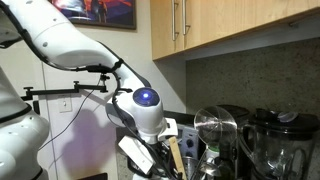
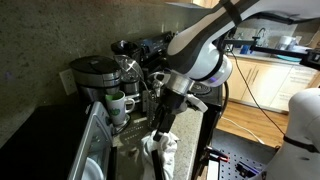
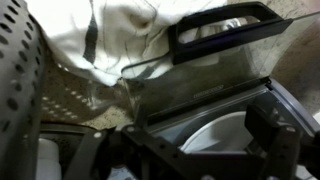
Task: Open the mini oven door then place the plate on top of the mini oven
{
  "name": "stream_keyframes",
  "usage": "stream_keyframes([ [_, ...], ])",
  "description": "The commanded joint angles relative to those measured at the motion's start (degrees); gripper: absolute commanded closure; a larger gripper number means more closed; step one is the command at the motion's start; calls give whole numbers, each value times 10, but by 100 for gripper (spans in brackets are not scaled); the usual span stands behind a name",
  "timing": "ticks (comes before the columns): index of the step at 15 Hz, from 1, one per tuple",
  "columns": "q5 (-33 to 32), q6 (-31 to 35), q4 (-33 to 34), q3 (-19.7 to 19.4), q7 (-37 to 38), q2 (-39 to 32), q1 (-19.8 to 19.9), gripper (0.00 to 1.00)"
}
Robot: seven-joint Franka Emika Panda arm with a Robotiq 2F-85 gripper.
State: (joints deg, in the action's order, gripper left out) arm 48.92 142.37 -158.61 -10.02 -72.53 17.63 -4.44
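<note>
The arm [image 2: 200,45] reaches down in front of the oven [image 2: 45,140], which sits low at the edge of an exterior view with its silvery front frame turned toward the gripper [image 2: 158,135]. The gripper hangs empty, jaws spread wide, close to the door [image 3: 200,80]. In the wrist view the door's dark glass fills the middle, with its black handle [image 3: 225,25] along the top. It is wide open, folded down.

The chief risk is the pull on the door. If the jaws close off-centre on the handle, they may slip free, or they may drag the light oven forward instead of swinging the door.

The blender jar stands near the arm, so a wide sweep of the wrist could knock it.

The plate [image 3: 215,135] shows as a pale curve through the open doorway, probably inside the oven. The gripper could be cramped when reaching in, and a thin rim grip could let the plate tilt and fall.

A striped white cloth [image 3: 110,35] lies just beside the handle. It could snag in the jaws and spoil the grip.

A mug [image 2: 118,103] sits behind, less exposed.
</note>
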Motion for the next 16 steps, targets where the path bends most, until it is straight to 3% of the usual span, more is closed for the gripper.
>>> stream_keyframes([
  [1,-53,-74,0,4,60,82,38,0],
  [4,-40,-88,8,0,84,105,38,0],
  [9,33,-23,7,19,131,78,12,0],
  [16,281,119,46,77,125,-51,-73,0],
])
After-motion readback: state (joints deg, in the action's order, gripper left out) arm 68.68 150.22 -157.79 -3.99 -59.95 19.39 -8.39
